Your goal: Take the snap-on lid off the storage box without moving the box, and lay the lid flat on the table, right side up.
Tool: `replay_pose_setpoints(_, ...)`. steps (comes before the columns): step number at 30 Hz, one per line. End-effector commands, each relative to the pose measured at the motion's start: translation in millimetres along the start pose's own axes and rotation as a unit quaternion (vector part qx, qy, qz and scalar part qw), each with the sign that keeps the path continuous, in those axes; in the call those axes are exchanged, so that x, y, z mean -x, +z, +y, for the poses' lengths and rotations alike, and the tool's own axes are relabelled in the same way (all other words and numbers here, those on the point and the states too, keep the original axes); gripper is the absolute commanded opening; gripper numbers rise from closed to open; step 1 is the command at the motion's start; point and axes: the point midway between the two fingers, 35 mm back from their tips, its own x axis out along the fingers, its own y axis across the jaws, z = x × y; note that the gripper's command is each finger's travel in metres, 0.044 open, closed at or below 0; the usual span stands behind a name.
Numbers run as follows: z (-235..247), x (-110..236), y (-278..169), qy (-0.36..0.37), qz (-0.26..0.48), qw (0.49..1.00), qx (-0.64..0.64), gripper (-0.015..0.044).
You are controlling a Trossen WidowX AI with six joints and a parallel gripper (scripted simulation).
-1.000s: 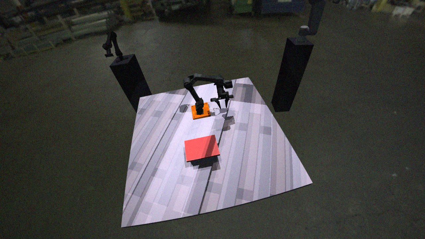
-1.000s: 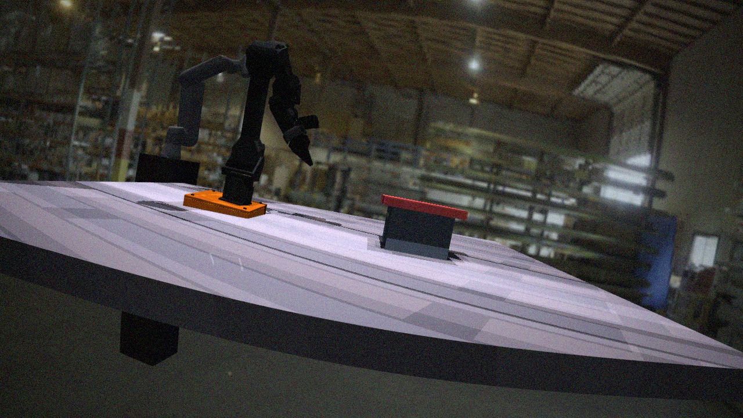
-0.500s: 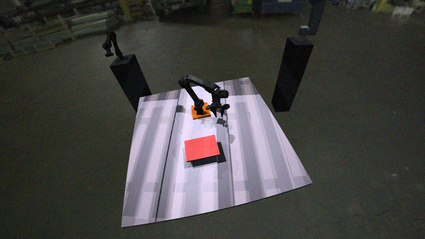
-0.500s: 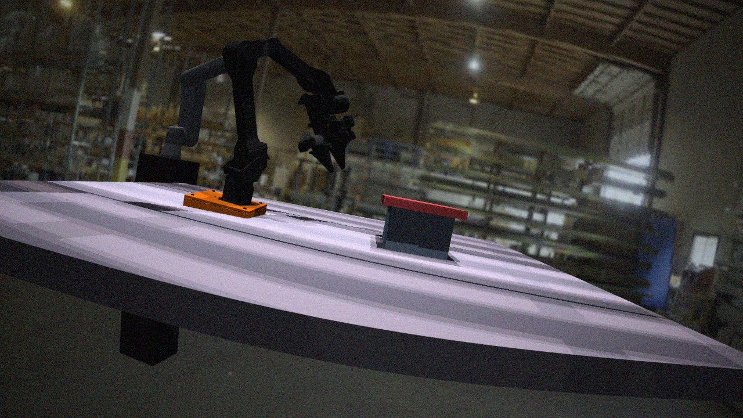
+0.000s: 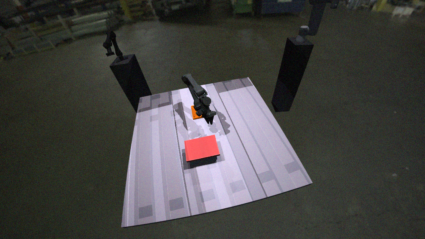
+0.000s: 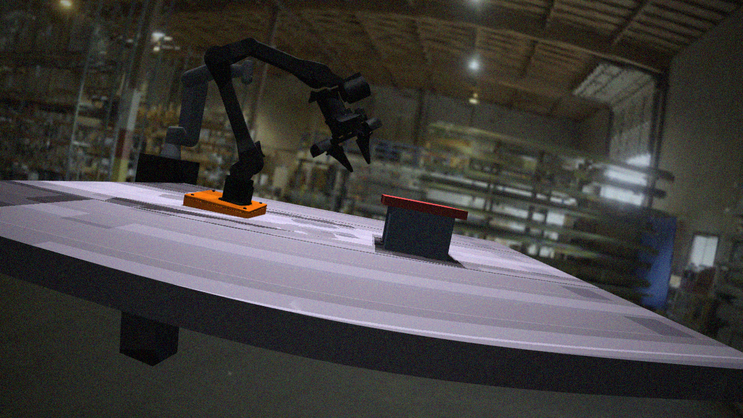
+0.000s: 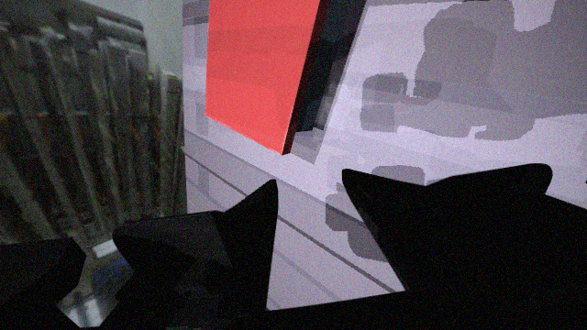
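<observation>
1. Closest to our wrist cam: the fingers, apart at roughly half spread w/ nothing between them; only worktop shows thru the gap. We judge that spread is pre-set for gripping a lid edge.
2. The gripper [image 6: 352, 148] hangs high in the air, tilted down twd the box, well apart from it. No contact yet, so we read this as the approach stage.
3. Beyond it, the red lid [image 5: 201, 147] sits flat & fully seated on the dark storage box [image 6: 417, 232], overhanging the walls a bit on all sides. That lip is prob. the only purchase we get for a snap-on lid.
4. The box stands mid-worktop [image 5: 267, 142], in front of our arm's orange base plate [image 6: 199, 200], within reach. Bare surface shows on both sides of it, which should suit laying the lid down.
5. Risk as we see it: pulling straight up could drag the box along; peeling one edge first seems safer.
6. Farthest: two dark pillars [image 5: 292, 71] behind the worktop, blurred shelving beyond.
</observation>
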Motion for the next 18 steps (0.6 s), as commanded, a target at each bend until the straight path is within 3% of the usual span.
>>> replay_pose_setpoints(1,-1,3,34,0.036,-0.017,0.996,-0.074,0.0235)
replay_pose_setpoints(6,-6,17,83,0.094,-0.057,0.981,-0.158,0.0235)
replay_pose_setpoints(18,-7,22,95,0.107,-0.071,0.977,-0.172,0.0235)
